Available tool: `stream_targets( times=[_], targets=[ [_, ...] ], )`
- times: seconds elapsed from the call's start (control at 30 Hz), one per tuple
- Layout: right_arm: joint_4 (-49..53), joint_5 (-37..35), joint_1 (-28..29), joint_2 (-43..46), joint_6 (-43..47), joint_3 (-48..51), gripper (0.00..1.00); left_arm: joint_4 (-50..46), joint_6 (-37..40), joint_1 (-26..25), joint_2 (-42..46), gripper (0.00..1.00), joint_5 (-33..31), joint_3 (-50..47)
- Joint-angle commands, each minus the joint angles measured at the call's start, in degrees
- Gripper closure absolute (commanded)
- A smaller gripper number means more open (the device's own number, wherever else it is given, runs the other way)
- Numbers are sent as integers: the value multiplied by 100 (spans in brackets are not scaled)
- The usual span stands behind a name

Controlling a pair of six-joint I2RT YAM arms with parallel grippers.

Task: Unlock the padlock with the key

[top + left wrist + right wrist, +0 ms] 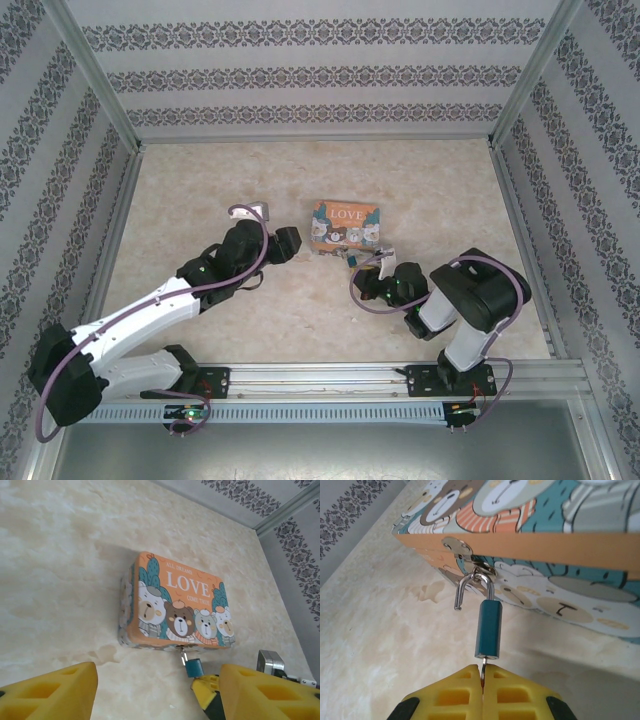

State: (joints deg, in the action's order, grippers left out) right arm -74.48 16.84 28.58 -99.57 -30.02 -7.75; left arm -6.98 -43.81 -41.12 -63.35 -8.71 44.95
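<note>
My right arm is folded low over the table (pixel 200 200), wrist bent forward. Its right gripper (pixel 484 676) is pinched tight on the key (pixel 483 663), the yellow pads pressed together with only the thin blade between them. Straight ahead of those fingertips and touching the key hangs the padlock (pixel 488 629). Its teal body is upright and its shackle (pixel 470 587) is hooked through the hasp (pixel 479 572) of the tin (pixel 530 542). One shackle leg stands free of the body.

My left arm reaches out long and low, and its left gripper (pixel 157 682) is spread wide, holding nothing. The tin lies just ahead of it, lid up, with the padlock at its near edge between my two grippers.

I count one tin, one padlock and one key.
</note>
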Motion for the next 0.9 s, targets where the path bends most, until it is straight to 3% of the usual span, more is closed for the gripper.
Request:
stream_targets(
  times=[0.0,0.43,0.7,0.87],
  targets=[
    [-48,214,-94,-196,-302,20,100,-239,380,100,103,32,-307,61],
    [-2,-219,-142,21,-325,217,83,-190,590,683,-223,25,539,222],
    [553,-495,-151,726,-202,324,64,-147,600,1131,-366,24,1093,271],
    [1536,-509,-192,1534,-111,188,50,-121,664,1352,-540,22,1498,352]
  ],
)
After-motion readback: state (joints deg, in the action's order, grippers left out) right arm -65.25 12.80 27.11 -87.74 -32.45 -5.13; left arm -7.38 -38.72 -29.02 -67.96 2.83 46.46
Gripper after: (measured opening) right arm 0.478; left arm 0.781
